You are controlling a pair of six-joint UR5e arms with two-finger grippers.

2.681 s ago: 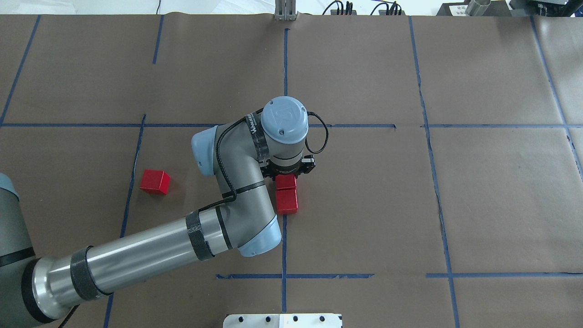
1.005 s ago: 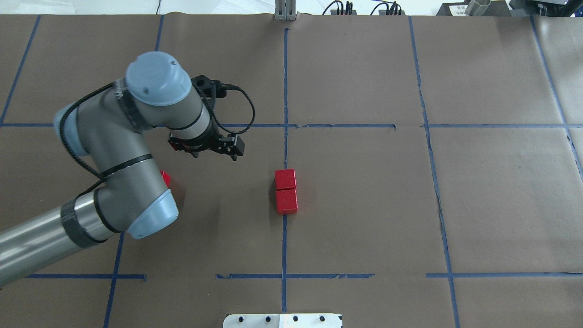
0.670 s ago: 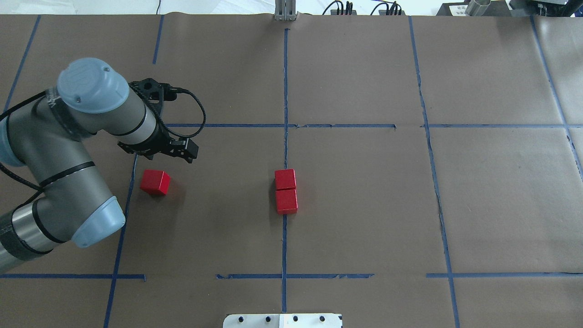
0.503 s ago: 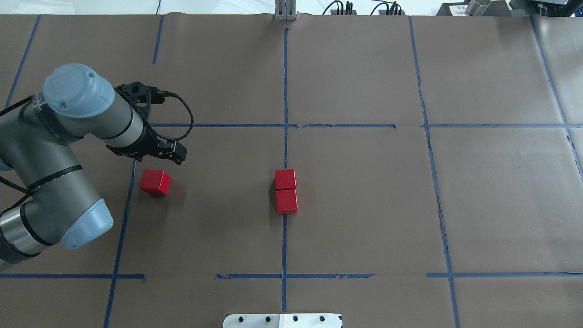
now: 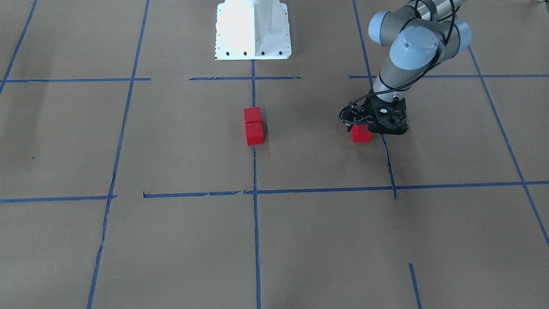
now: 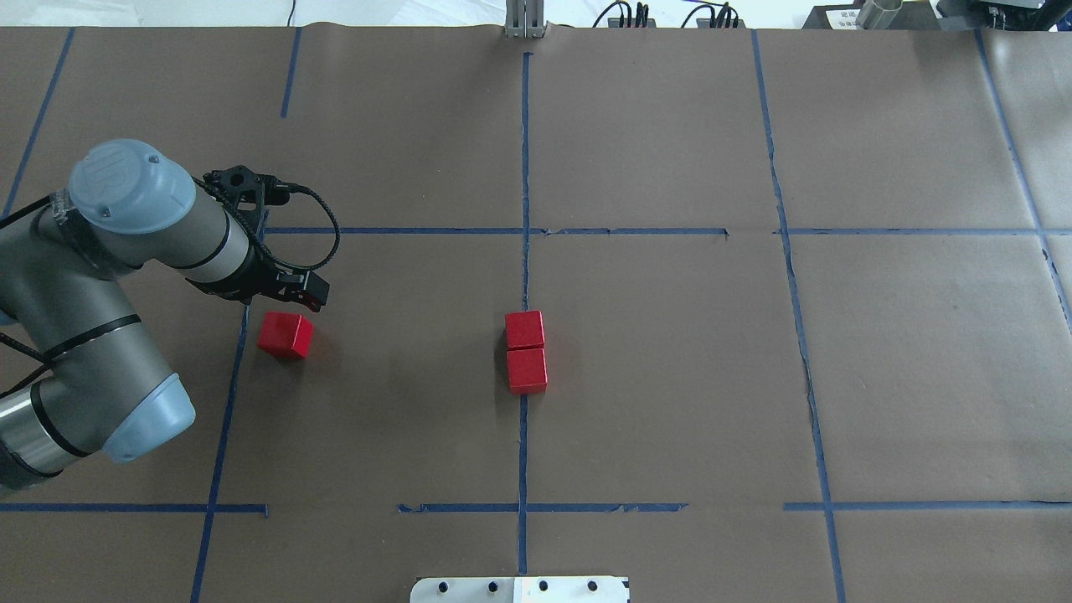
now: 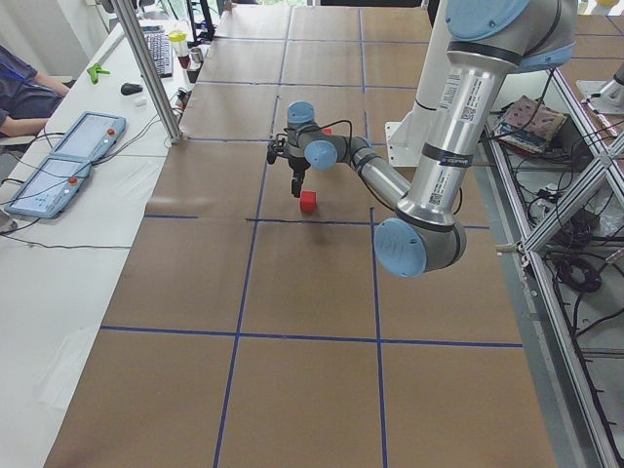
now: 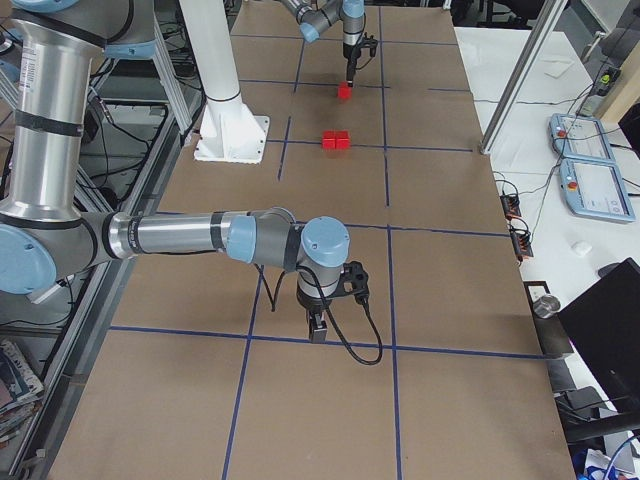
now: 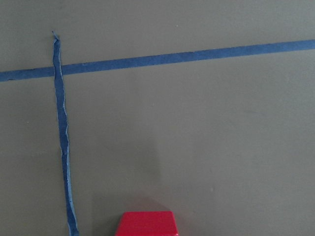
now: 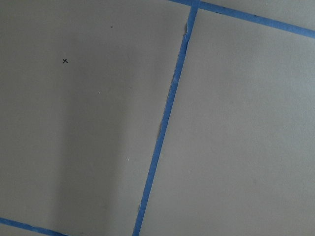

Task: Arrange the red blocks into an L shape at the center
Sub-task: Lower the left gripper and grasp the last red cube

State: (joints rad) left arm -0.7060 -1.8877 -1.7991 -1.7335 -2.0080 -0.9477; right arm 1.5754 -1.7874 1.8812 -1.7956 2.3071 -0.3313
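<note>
Two red blocks (image 6: 525, 330) (image 6: 527, 371) sit touching in a short line on the vertical blue tape line of the center (image 6: 523, 268); they also show in the front-facing view (image 5: 252, 115) (image 5: 254, 133). The third red block (image 6: 285, 335) lies alone at the left, also in the front-facing view (image 5: 361, 134) and at the bottom edge of the left wrist view (image 9: 146, 224). My left gripper (image 6: 289, 291) hovers empty just beyond this block and appears open; its fingers are mostly hidden. My right gripper (image 8: 316, 326) hangs low over the paper far from the blocks; I cannot tell its state.
The robot's white base (image 5: 253, 30) stands at the table's near edge behind the center. Blue tape lines cross the brown paper. Teach pendants (image 7: 68, 161) and an aluminium post (image 7: 146, 68) stand along the operators' side, where a person (image 7: 19, 88) sits.
My left gripper left the second block beside the first at the center, swung left across the table, and now hangs higher and nearer the lone block.
</note>
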